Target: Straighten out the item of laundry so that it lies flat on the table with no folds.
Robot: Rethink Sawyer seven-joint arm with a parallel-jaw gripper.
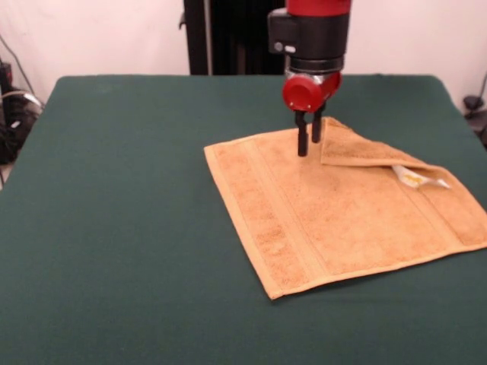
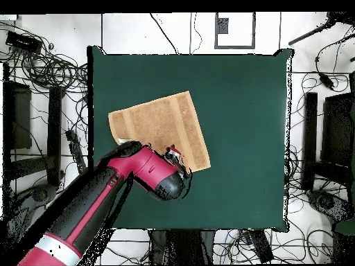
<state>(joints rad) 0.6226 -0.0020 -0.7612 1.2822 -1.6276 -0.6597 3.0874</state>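
End effector (image 1: pixel 307 141) above towel (image 1: pixel 335 220) — corner fold front-view only

Towel (image 2: pixel 156 125) lies on green table (image 2: pixel 243 138), left of centre; red arm (image 2: pixel 104 197) overlaps its lower edge.

Black tangled cables (image 2: pixel 48 69) sprawl over the pale floor (image 2: pixel 139 31) along one side in the overhead view, beside a long dark rectangular box (image 2: pixel 17 114). A square dark-framed panel (image 2: pixel 234 30) lies on the floor beyond one edge, and a narrow black upright bar (image 2: pixel 310 142) stands off the opposite side. From the front, a white wall (image 1: pixel 99 34) and a black vertical post (image 1: pixel 196 36) fill the background, with dark cabling (image 1: pixel 14 114) bunched at the frame's left edge.
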